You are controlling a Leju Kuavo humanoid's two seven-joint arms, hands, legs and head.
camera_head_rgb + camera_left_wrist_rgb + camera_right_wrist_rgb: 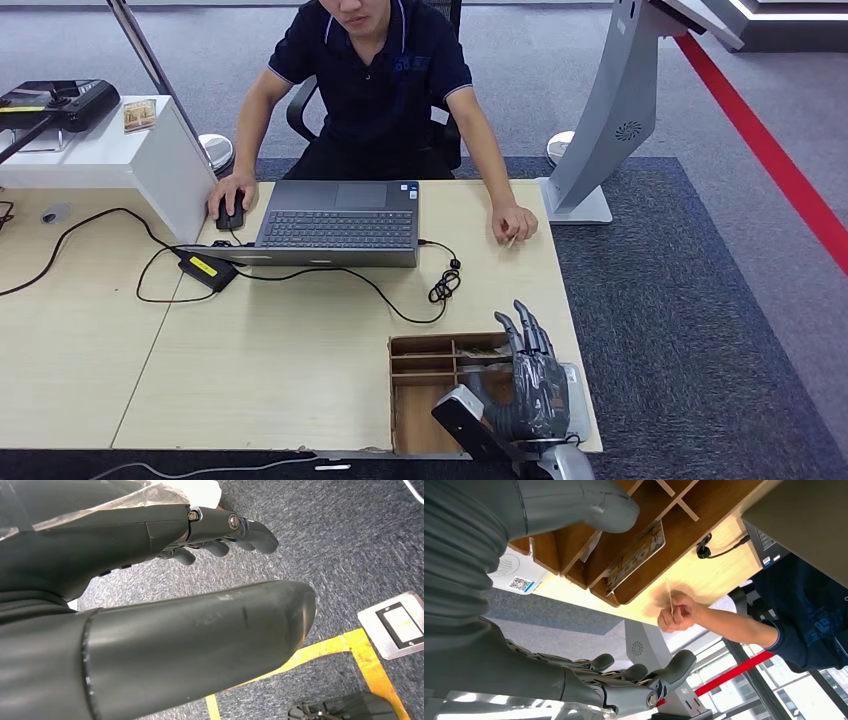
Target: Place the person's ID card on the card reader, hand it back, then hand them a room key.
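My right hand point(530, 385) is raised over the near right corner of the light wooden table point(280, 370), fingers point(527, 335) straight, apart and empty, tips pointing away from me. Directly below my fingers sits the brown wooden divided tray point(425, 375); a printed room key card point(636, 555) leans in one compartment. Beyond my fingertips, the person's hand point(513, 224) rests on the table, pinching a thin pale ID card point(669, 596) edge-on, long axis roughly upright. My left hand point(220, 535) hangs over grey carpet, fingers open and nearly straight, holding nothing.
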